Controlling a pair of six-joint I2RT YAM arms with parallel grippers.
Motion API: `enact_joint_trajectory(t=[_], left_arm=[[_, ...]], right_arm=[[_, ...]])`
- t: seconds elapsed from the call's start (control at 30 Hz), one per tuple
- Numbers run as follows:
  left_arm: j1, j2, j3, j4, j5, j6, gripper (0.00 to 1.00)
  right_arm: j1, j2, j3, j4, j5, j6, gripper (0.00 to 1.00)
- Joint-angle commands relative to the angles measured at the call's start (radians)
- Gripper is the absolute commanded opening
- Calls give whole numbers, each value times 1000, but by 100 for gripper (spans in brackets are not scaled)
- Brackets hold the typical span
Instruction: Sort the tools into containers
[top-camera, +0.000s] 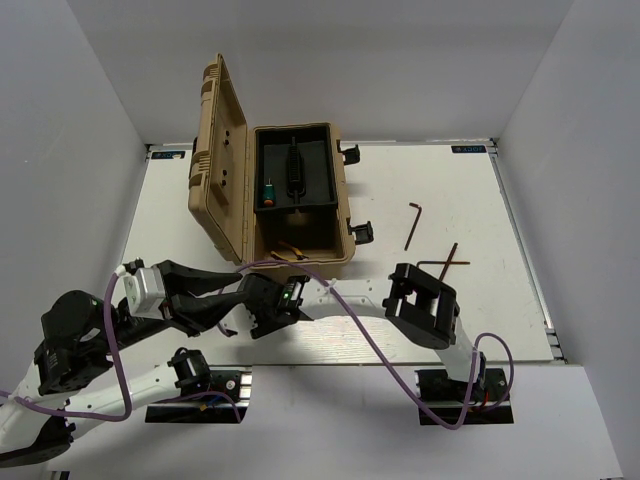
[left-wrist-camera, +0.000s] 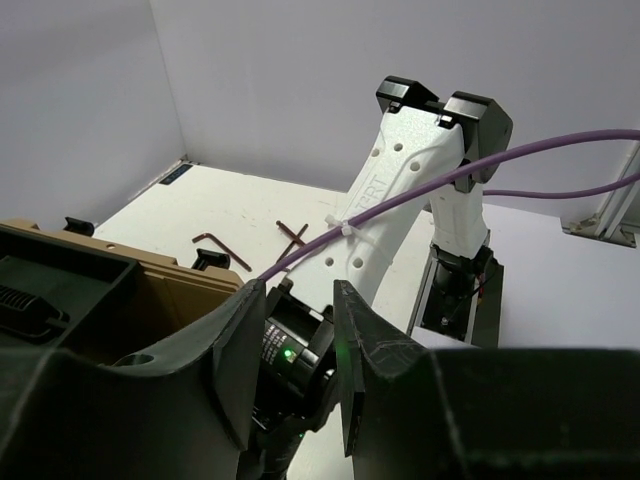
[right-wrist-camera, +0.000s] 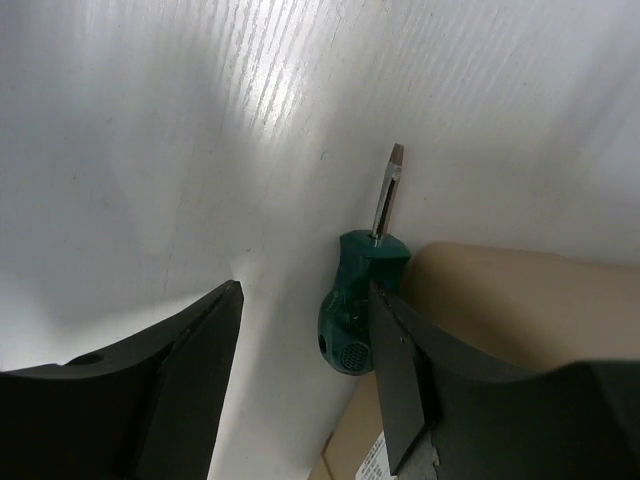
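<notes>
Two jaws of the right gripper (right-wrist-camera: 305, 300) stand spread, straddling a stubby green-handled screwdriver (right-wrist-camera: 352, 295). It lies on the white table (right-wrist-camera: 180, 120), blade toward 1 o'clock. Tan plastic toolbox (right-wrist-camera: 500, 310) at 4 o'clock, just beside the handle. Left gripper (left-wrist-camera: 300, 300) spread, empty. Thin reddish-brown L-shaped hex keys (top-camera: 413, 222) lie on the table at 3 o'clock of the toolbox.

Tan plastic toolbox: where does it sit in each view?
Top external: tan plastic toolbox at centre, standing open.
Left wrist: lower left, its tan wall.
Right wrist: lower right, beside the green-handled screwdriver.
Shared landmark: white tabletop.
</notes>
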Motion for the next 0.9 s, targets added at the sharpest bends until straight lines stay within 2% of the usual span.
enact_joint_trajectory(t=[0.0, 0.27, 0.53, 0.87], left_arm=[[3, 1, 15, -9, 3, 14, 44], [3, 1, 25, -9, 3, 14, 44], [3, 1, 34, -9, 3, 24, 44], [3, 1, 34, -9, 12, 24, 44]], right_arm=[[-25, 13, 48, -46, -101, 3, 59], [-49, 23, 48, -66, -155, -14, 58], [-43, -12, 11, -177, -248, -49, 53], [-25, -69, -13, -135, -184, 23, 52]])
